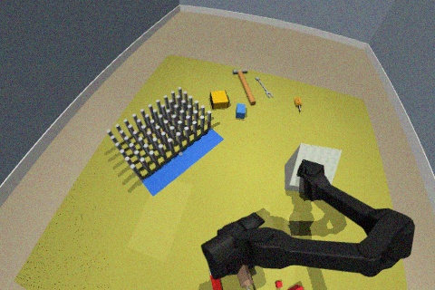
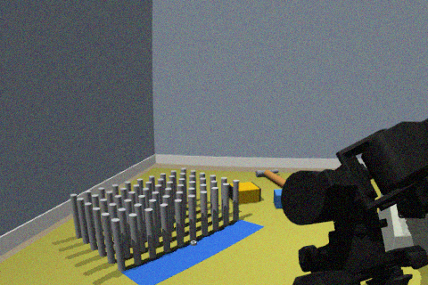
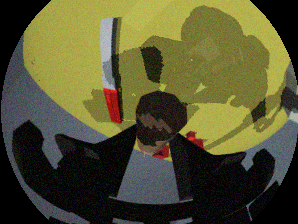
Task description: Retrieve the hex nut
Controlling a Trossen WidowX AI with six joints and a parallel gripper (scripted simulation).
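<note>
The small hex nut (image 1: 180, 154) (image 2: 193, 242) lies at the spacer-side edge of the blue taped strip (image 1: 190, 157) (image 2: 205, 249), just in front of the front row. The metal spacers (image 1: 209, 120) (image 2: 235, 200) stand upright in rows. My gripper (image 3: 155, 135) is shut on a brown tool handle (image 3: 161, 112) (image 1: 245, 276), low in the top view and well away from the spacers. The handle's end faces the wrist camera; the tool's far end is hidden or out of view.
A yellow block (image 1: 219, 100), blue block (image 1: 241, 111), hammer (image 1: 246, 87), wrench (image 1: 264, 87) and small orange tool (image 1: 297, 101) lie beyond the strip. A white block (image 1: 333, 156) stands by the arm. A red-and-grey bar (image 3: 111, 55) and red pieces (image 1: 278, 284) lie near the gripper.
</note>
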